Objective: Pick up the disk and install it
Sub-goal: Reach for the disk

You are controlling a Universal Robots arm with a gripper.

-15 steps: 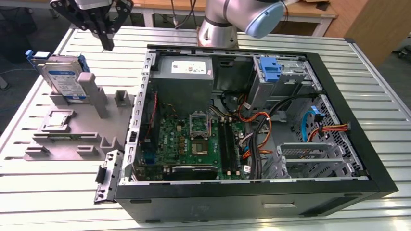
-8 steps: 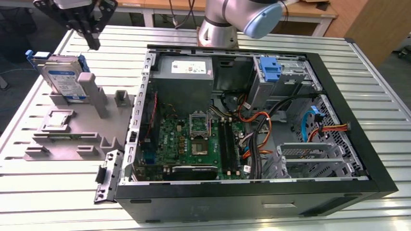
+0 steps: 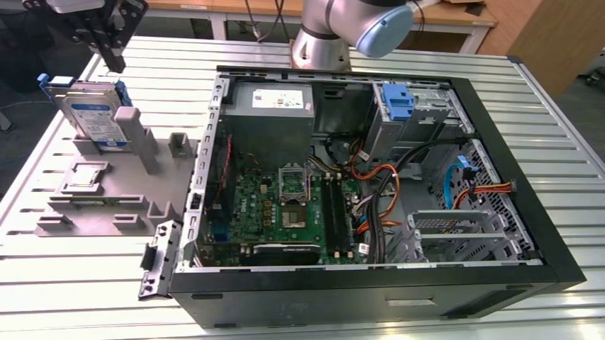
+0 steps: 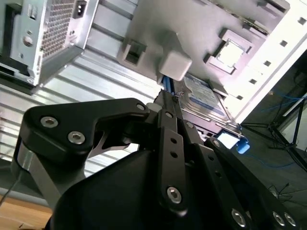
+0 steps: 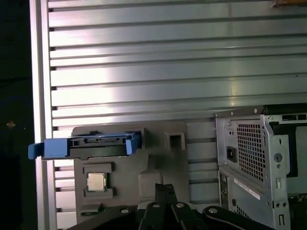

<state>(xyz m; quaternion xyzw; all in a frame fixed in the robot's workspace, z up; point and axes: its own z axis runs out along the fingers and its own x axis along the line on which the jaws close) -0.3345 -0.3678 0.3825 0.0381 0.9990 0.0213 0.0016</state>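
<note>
- The gripper [image 3: 115,65] hangs over the exterior view's left part of the table [image 3: 57,283], close above the top edge of the disk [image 3: 95,117]. It does not hold the disk.
- In the first wrist view the two black fingers [image 5: 161,190] of the gripper [image 5: 165,188] lie pressed together, with nothing between them. The second wrist view shows the gripper [image 4: 167,98] the same way.
- The disk stands on its edge in a grey holder [image 3: 104,191], outside the computer case [image 3: 378,283]. Its blue and white label faces the exterior view's camera, and blue rails run along its edges.
- In the first wrist view we see the disk [image 5: 91,146] from its thin side, with a blue rail sticking out past the edge of the holder [image 5: 163,167].
- In the second wrist view the disk [image 4: 206,98] lies just beyond the fingertips.
- A small square chip [image 5: 96,182] sits in a pocket of the holder, near the disk.
- The case lies open on the table, to the exterior view's right of the holder. Inside we see a green board [image 3: 283,205], a silver box [image 3: 269,106], a blue bracket [image 3: 397,103] and a metal cage [image 3: 454,227].
</note>
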